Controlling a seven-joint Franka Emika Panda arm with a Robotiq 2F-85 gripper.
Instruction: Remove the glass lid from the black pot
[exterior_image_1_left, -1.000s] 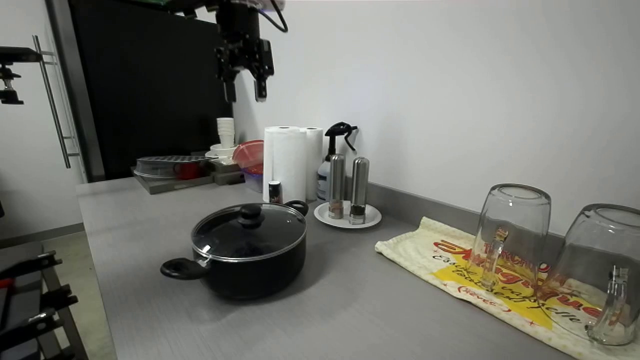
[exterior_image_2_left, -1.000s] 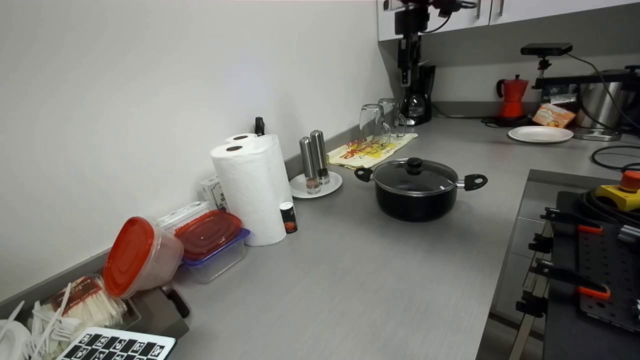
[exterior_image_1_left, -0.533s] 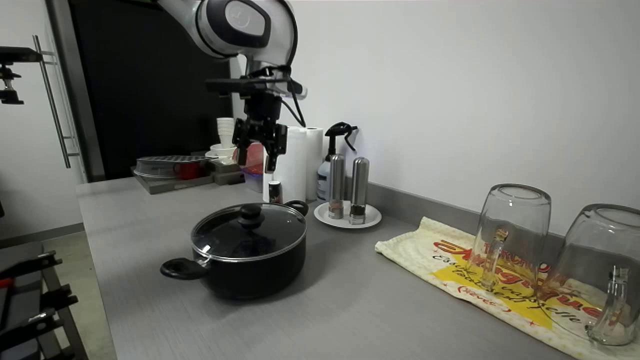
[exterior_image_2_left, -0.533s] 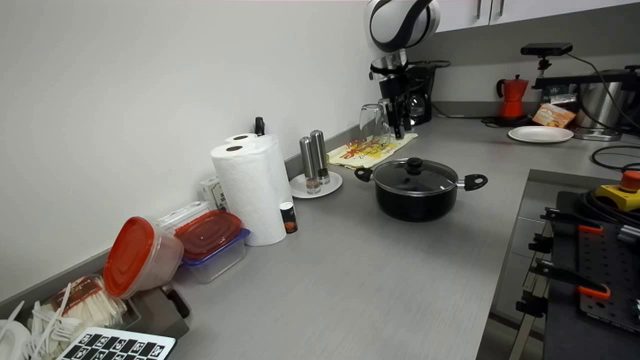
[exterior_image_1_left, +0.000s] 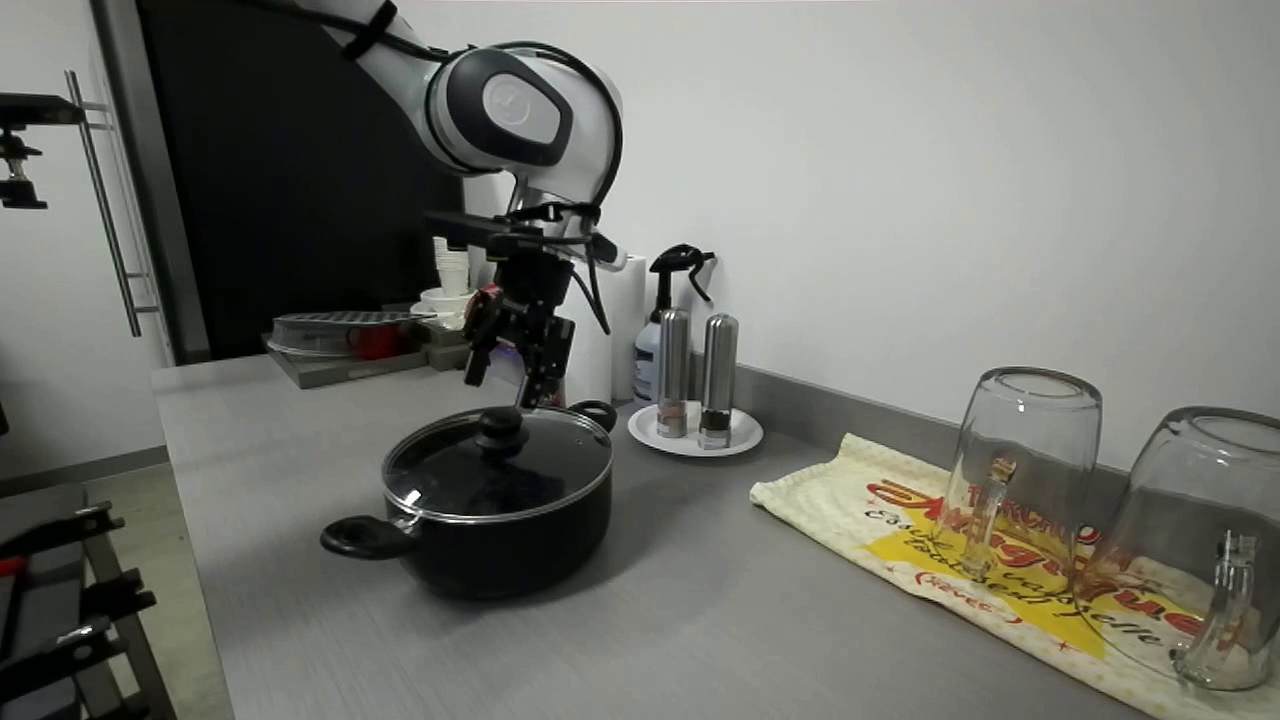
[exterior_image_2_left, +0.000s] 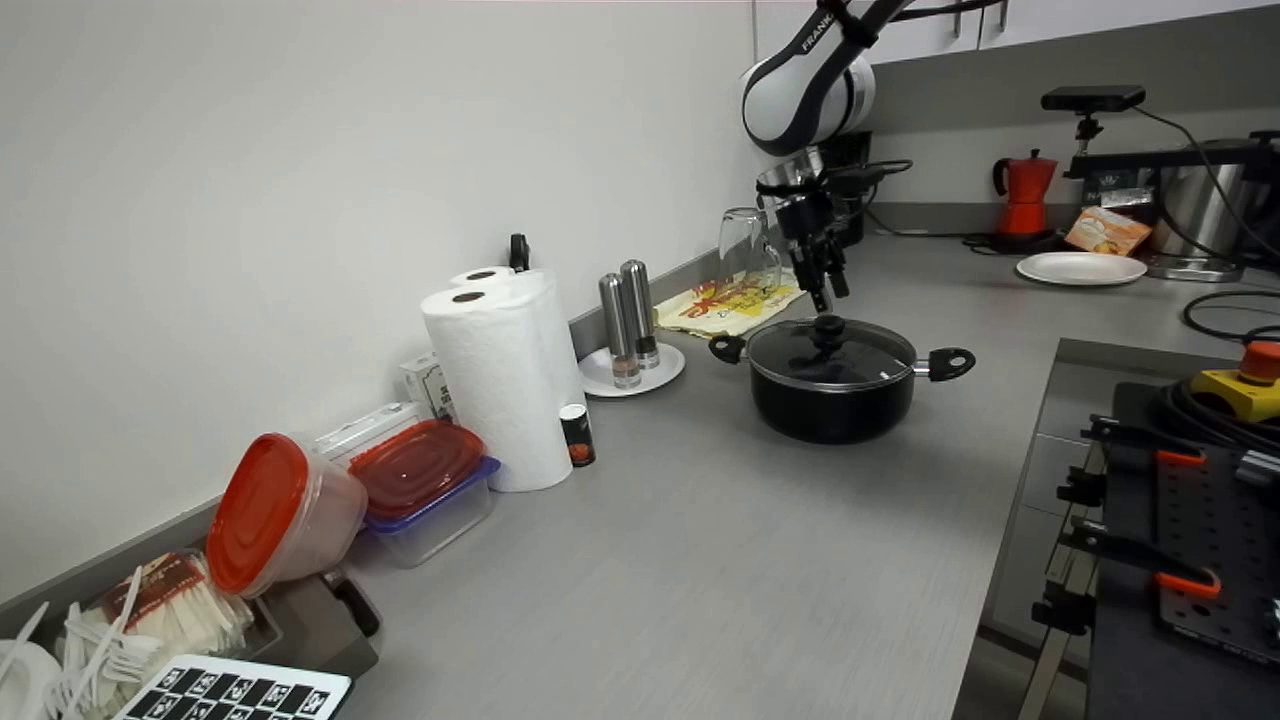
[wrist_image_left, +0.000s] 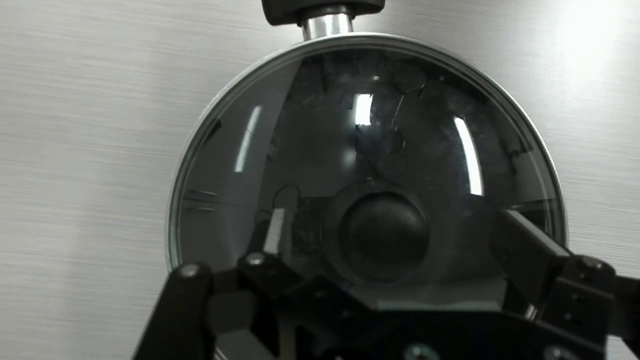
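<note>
The black pot (exterior_image_1_left: 510, 553) stands on the grey counter in both exterior views (exterior_image_2_left: 832, 412); one handle (wrist_image_left: 325, 9) shows at the top of the wrist view. The glass lid (exterior_image_1_left: 440, 468) lies flat on the pot, also seen in an exterior view (exterior_image_2_left: 780, 357) and in the wrist view (wrist_image_left: 320, 150). Its black centre knob (exterior_image_1_left: 500, 432) points up. My gripper (exterior_image_1_left: 502, 390) is open and empty, tilted, just above the lid by the knob (exterior_image_2_left: 832, 300). In the wrist view the gripper's (wrist_image_left: 392, 217) fingers stand wide to either side of the knob, apart from it.
A white plate (exterior_image_1_left: 645, 432) with two metal grinders (exterior_image_1_left: 718, 380) stands beside the pot. Paper towel rolls (exterior_image_2_left: 500, 390) and a small dark shaker (exterior_image_2_left: 577, 436) stand near the wall. Upturned clear glasses (exterior_image_1_left: 1030, 470) rest on a yellow-printed cloth (exterior_image_1_left: 850, 490). The counter's front edge (exterior_image_2_left: 985, 600) is near the pot.
My arm has come down from high above the counter to just over the lid, and the gripper has tilted. It stays open. The pot and lid have not moved.
</note>
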